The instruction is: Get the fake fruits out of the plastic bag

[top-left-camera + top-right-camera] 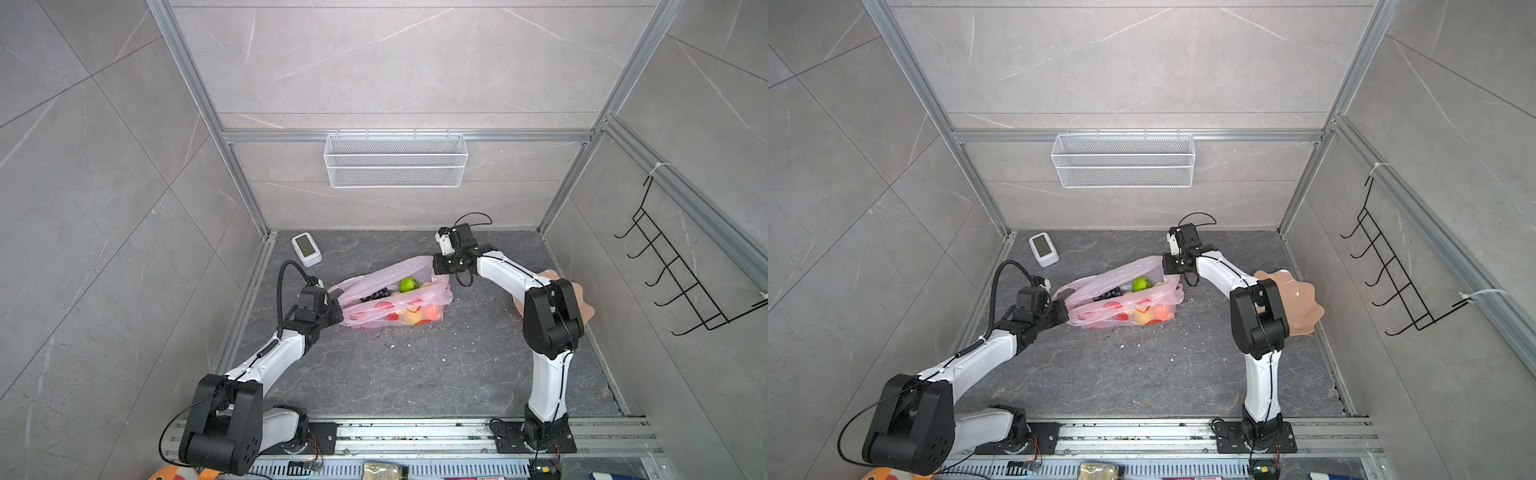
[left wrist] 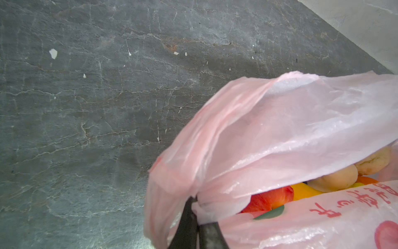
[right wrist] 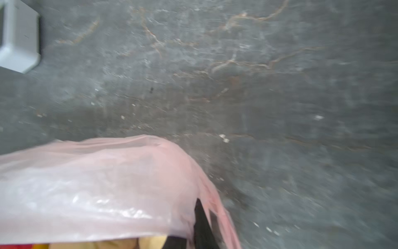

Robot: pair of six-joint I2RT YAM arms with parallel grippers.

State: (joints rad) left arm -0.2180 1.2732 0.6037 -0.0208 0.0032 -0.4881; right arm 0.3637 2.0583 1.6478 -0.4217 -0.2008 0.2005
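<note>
The pink plastic bag [image 1: 395, 299] [image 1: 1121, 297] lies mid-table with its mouth stretched open. Inside it, among the fake fruits, I see a green fruit [image 1: 408, 284] [image 1: 1141, 284] and a dark grape bunch [image 1: 376, 295], while red and orange pieces [image 1: 430, 311] show through the film. My left gripper [image 1: 338, 309] [image 2: 197, 207] is shut on the bag's left end. In the left wrist view a red fruit [image 2: 271, 198] and beige pieces [image 2: 336, 179] lie under the lifted film [image 2: 280, 129]. My right gripper [image 1: 436, 266] [image 3: 204, 213] is shut on the bag's far right rim [image 3: 97, 183].
A peach scalloped plate [image 1: 1300, 299] sits on the right, partly behind my right arm. A white timer [image 1: 306, 248] [image 3: 19, 36] stands at the back left. A wire basket [image 1: 395, 160] hangs on the back wall, and a black hook rack [image 1: 681, 274] on the right wall.
</note>
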